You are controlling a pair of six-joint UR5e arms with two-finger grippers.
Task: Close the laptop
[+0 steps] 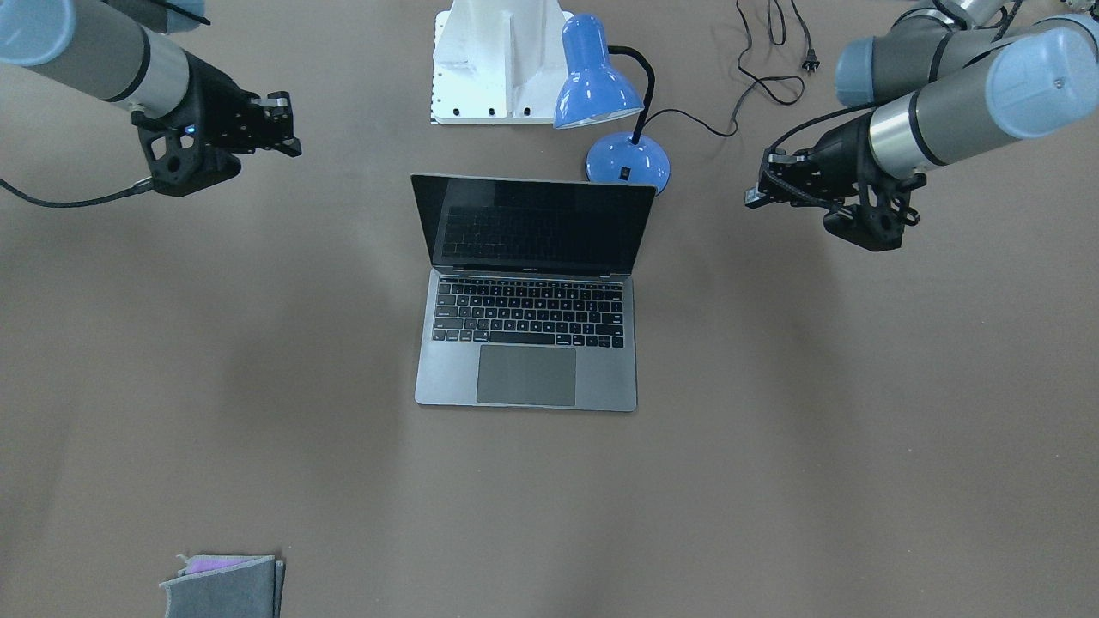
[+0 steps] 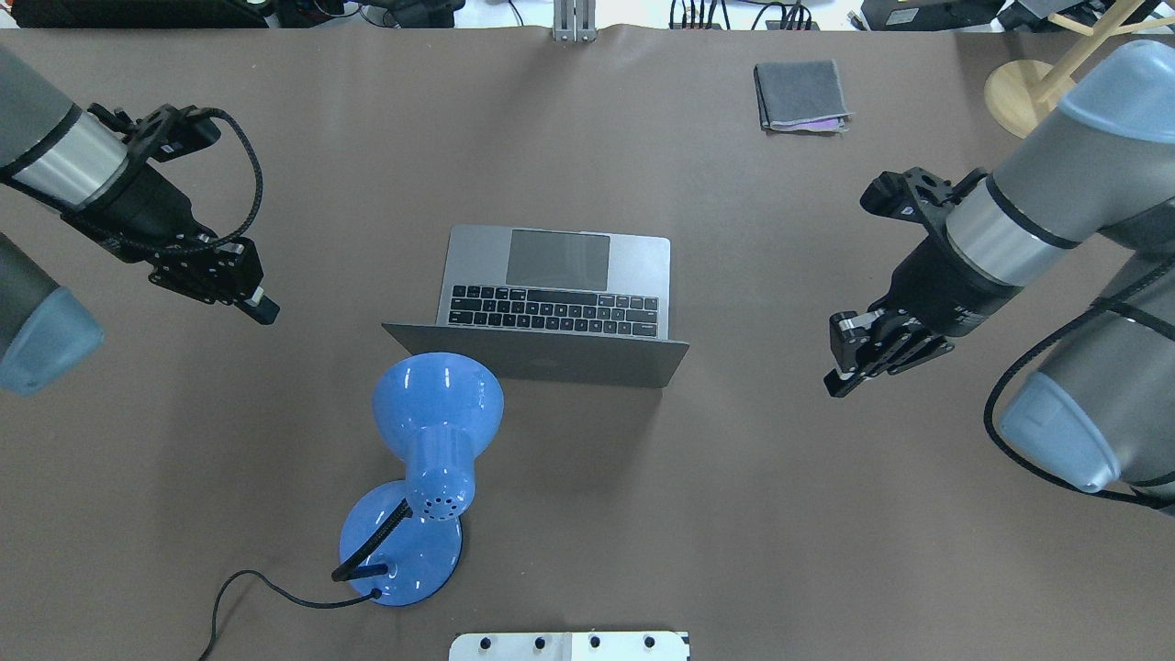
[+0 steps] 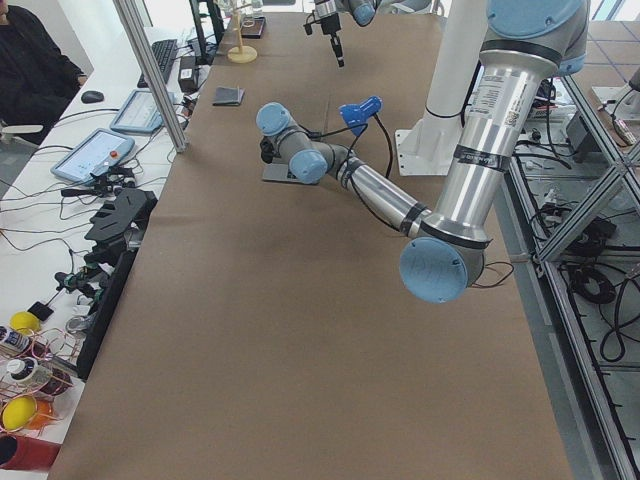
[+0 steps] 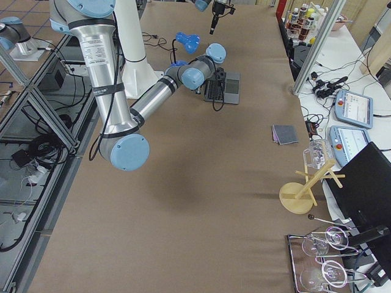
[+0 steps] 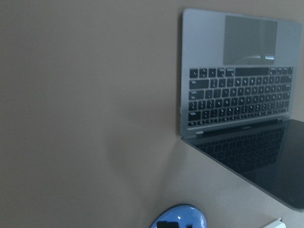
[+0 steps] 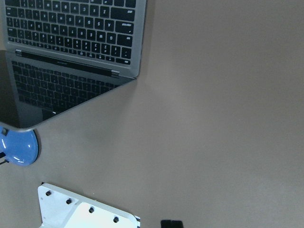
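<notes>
The space-grey laptop [image 1: 525, 343] stands open in the middle of the brown table, its dark screen upright and tilted back toward the robot. It also shows in the overhead view [image 2: 560, 285], the left wrist view [image 5: 237, 90] and the right wrist view [image 6: 71, 28]. My left gripper [image 2: 263, 310] hovers well to the laptop's left, apart from it, with the jaws together and empty. My right gripper [image 2: 837, 378] hovers well to the laptop's right, also shut and empty. In the front-facing view the left gripper [image 1: 755, 197] is on the right and the right gripper [image 1: 290, 129] on the left.
A blue desk lamp [image 2: 436, 404] stands just behind the laptop's lid on the robot's side, its head close to the lid's left corner, and its cord [image 1: 773, 51] trails off. A grey felt pouch [image 2: 800, 95] lies at the far right. The white robot mount [image 1: 494, 60] is behind the lamp.
</notes>
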